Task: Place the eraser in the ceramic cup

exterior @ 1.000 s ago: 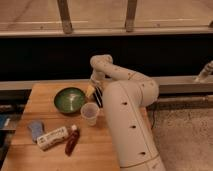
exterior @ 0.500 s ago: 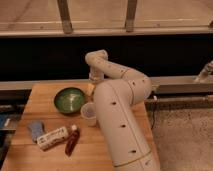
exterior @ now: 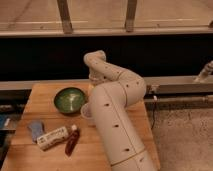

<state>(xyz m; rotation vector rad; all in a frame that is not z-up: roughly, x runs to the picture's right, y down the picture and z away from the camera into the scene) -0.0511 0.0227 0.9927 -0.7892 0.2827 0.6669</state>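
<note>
We find the gripper just behind the ceramic cup, largely hidden by the arm; whether it is released or grasping we cannot tell, and the eraser is nowhere visible.

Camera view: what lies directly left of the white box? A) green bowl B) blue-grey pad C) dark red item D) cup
B: the pad lies just left of the box; the bowl sits farther back. The gripper is hidden behind the arm, near the cup.
</note>
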